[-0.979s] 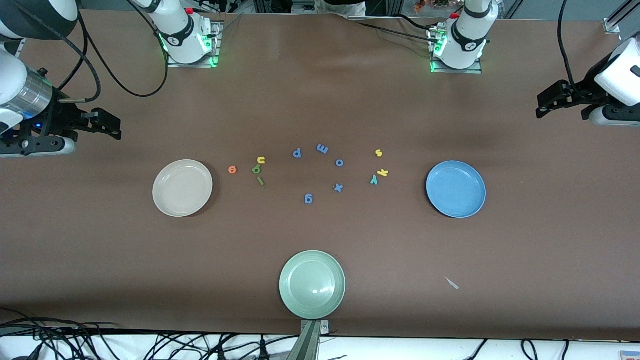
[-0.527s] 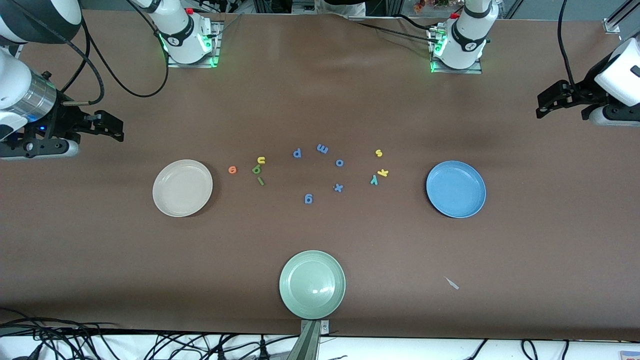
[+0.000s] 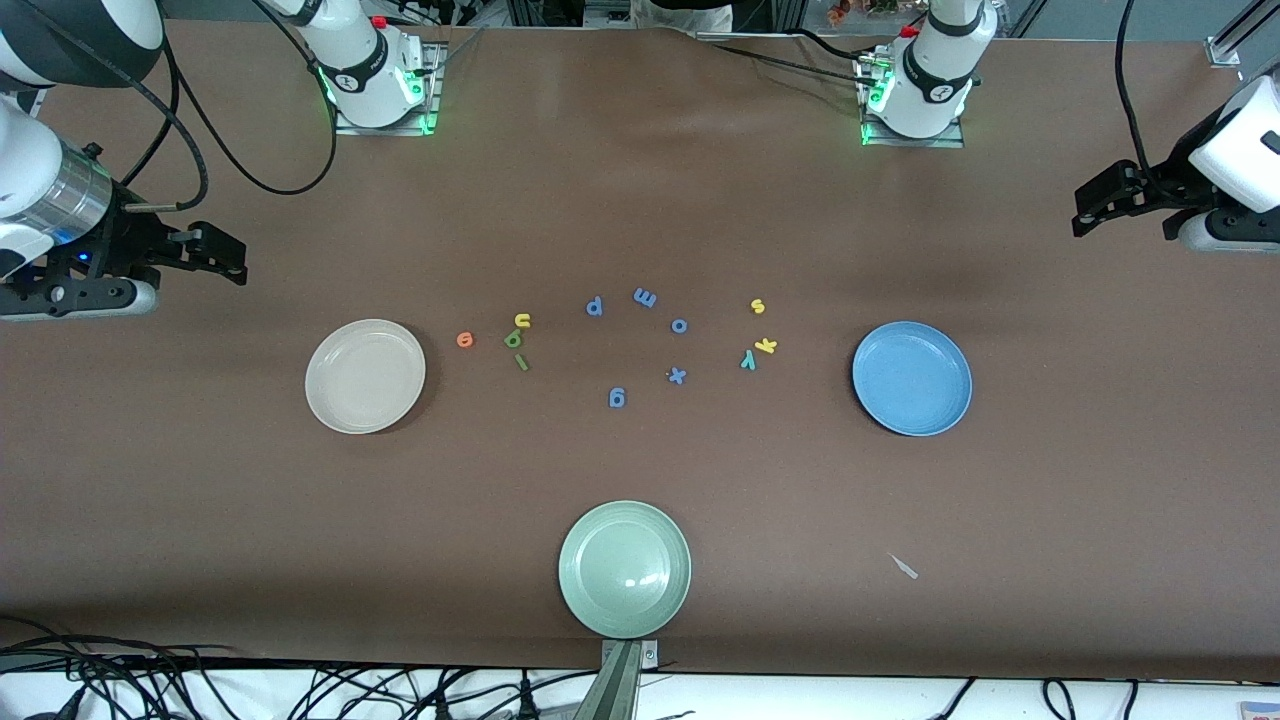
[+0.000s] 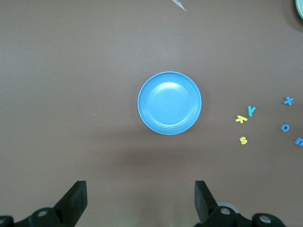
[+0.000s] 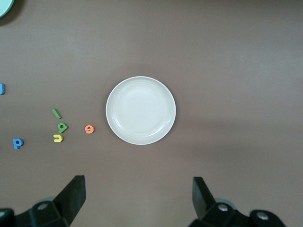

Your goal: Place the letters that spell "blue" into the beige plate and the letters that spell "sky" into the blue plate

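Letters for "blue" and "sky" all lie loose on the brown desk [image 3: 640,180], none in a plate. Nearest the front camera stands a pale green plate [image 3: 625,568], with a small pale scrap [image 3: 904,567] toward the left arm's end. Farther off sit the beige plate [image 3: 365,376] and blue plate [image 3: 911,378], well apart. Between them, beside the beige plate: orange e [image 3: 464,340], green l [image 3: 521,362], green b [image 3: 513,339], yellow u [image 3: 522,320]. Beside the blue plate: teal y [image 3: 748,361], yellow k [image 3: 765,346], yellow s [image 3: 757,306]. Blue-purple g [image 3: 617,398], x [image 3: 677,376], o [image 3: 679,325], p [image 3: 594,306] and m [image 3: 645,297] separate the two groups. Right gripper [image 3: 232,259] and left gripper [image 3: 1085,212] wait at the desk's ends, fingers spread, grasping nothing.
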Controlling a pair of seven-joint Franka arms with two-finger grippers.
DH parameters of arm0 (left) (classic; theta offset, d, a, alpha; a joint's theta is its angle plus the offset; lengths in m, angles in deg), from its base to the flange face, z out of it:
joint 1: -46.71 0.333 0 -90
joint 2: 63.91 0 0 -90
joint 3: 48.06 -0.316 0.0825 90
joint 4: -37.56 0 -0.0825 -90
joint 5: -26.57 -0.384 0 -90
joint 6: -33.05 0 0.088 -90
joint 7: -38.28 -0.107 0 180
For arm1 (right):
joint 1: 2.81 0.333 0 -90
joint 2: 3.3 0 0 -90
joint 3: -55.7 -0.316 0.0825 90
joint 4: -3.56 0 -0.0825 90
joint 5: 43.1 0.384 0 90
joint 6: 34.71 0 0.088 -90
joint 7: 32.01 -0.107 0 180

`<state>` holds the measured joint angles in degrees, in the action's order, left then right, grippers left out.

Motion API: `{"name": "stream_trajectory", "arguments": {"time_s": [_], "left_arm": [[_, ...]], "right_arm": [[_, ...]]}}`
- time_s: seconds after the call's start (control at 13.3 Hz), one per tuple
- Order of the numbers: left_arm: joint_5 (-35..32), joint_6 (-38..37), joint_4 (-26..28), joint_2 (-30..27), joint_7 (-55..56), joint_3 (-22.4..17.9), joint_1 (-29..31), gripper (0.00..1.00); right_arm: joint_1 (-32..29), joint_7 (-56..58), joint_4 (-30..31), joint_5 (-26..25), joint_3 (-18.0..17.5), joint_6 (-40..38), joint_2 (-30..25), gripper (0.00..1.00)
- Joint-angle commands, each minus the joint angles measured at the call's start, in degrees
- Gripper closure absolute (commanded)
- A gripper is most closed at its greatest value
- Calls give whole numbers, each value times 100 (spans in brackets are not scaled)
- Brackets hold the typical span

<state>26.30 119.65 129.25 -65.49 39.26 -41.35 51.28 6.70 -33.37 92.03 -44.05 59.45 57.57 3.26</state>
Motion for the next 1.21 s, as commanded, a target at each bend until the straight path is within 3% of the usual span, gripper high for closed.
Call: {"name": "stream_trajectory", "arguments": {"time_s": [0.0, 1.13], "left_arm": [[62, -91, -186, 88, -63, 6, 9, 0], [62, -91, -186, 88, -54, 6, 9, 0]], "right_arm": [[-11, 92, 82, -2, -15, 72, -50, 0], [-11, 127, 267, 33, 29, 212, -76, 0]]}}
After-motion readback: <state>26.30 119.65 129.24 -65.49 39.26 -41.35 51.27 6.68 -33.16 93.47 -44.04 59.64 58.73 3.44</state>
